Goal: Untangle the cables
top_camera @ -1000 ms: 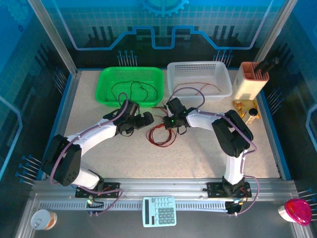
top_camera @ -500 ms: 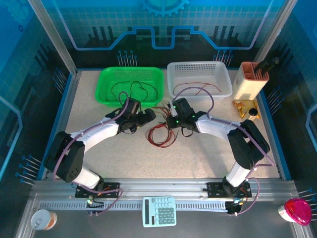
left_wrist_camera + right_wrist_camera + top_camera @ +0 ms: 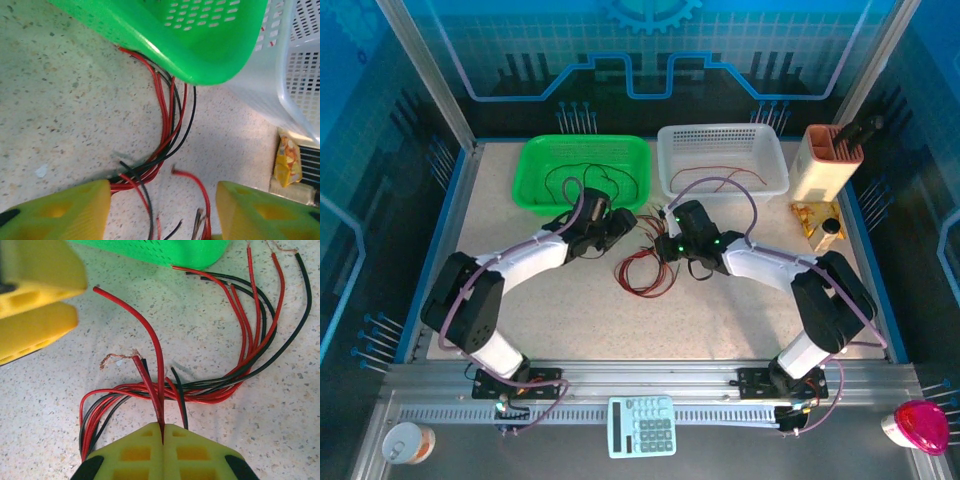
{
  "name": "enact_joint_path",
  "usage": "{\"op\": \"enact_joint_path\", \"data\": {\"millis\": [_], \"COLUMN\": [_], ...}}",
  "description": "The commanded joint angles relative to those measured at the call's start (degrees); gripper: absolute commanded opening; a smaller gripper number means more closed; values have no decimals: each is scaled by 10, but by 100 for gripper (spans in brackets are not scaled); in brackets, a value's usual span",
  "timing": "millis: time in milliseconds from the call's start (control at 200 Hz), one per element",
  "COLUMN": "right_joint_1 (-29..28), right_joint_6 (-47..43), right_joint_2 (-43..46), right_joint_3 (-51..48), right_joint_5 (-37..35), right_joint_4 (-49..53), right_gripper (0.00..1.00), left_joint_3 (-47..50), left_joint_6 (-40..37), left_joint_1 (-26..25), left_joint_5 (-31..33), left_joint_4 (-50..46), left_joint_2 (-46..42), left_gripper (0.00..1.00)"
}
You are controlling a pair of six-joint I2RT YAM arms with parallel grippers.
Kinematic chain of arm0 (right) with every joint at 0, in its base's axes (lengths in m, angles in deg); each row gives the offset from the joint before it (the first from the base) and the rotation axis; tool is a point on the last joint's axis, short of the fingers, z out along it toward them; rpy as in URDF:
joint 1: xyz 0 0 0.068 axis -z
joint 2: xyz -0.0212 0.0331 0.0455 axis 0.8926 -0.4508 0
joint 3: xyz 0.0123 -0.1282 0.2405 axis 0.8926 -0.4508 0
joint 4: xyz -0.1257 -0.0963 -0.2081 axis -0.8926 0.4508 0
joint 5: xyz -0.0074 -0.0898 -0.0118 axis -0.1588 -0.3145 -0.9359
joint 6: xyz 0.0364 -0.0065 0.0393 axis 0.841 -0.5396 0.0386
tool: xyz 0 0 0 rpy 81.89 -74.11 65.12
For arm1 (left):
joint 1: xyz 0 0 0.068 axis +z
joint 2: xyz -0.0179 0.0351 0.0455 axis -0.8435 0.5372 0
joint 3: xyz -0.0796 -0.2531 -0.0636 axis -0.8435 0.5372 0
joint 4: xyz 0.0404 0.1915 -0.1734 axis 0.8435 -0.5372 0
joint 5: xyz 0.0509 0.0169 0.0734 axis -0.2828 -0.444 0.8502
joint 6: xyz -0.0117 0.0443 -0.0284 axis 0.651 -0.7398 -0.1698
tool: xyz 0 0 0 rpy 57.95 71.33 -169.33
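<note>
Change, left arm: over the last second it has reached further toward the far edge of the bench (image 3: 720, 315). The left gripper (image 3: 620, 224) now sits just beside the near wall of the green basket (image 3: 532, 172).
Change, right arm: its elbow has swung out toward the right edge and the arm lies more stretched out. The right gripper (image 3: 663, 236) has shifted only slightly.
Change, cables: the loose bundle (image 3: 642, 272) lies where it lay, mid-bench, between the two grippers and a little nearer than them.
Left gripper state: jaws apart, with yellow fingers (image 3: 55, 212) on either side of the strands; no grip can be seen.
Right gripper state: jaws pressed together on two red cables (image 3: 148, 333), which stick up from between them.
Cables, where: they fan from the bundle toward the green basket's near corner, some ends reaching under its wall.
Cables, make: very thin, round, glossy red and black insulation. One cut end shows frayed coppery strands (image 3: 117, 359).
Baskets: moulded plastic with slotted perforations. The green one is glossy with a rounded corner; the white basket (image 3: 720, 128) stands just beside it.
Bench surface: pale, matte, speckled like stone.
</note>
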Motion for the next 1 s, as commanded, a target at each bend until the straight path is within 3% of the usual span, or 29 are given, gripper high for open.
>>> {"op": "enact_joint_path", "data": {"millis": [0, 365, 615, 715, 760, 810, 855, 880, 920, 995], "right_joint_1": [-9, -10, -11, -11, -11, -10, -8, -7, -6, -5], "right_joint_6": [-9, -9, -8, -8, -7, -7, -6, -6, -2, 6], "right_joint_2": [18, 36, 40, 37, 34, 29, 26, 26, 29, 38], "right_joint_3": [-7, -14, -18, -20, -20, -20, -20, -21, -24, -24], "right_joint_5": [16, 19, 20, 17, 14, 7, 0, -2, -3, -1], "right_joint_4": [-19, -21, -20, -21, -18, -13, -8, -7, -9, -16], "right_gripper": [0, 0, 0, 0, 0, 18, 47, 59, 68, 73], "left_joint_3": [-19, -58, -68, -69, -71, -72, -75, -76, -80, -89], "left_joint_6": [17, 21, 24, 22, 20, 15, 11, 8, 3, -3], "left_joint_1": [-7, -7, -7, -8, -8, -8, -9, -9, -10, -13], "left_joint_5": [-8, -4, -4, -6, -7, -11, -14, -15, -20, -33], "left_joint_4": [30, 33, 38, 38, 37, 36, 33, 31, 28, 20], "left_joint_2": [14, 53, 68, 66, 64, 60, 52, 48, 40, 26], "left_gripper": [53, 39, 16, 0, 0, 0, 0, 0, 0, 0]}}
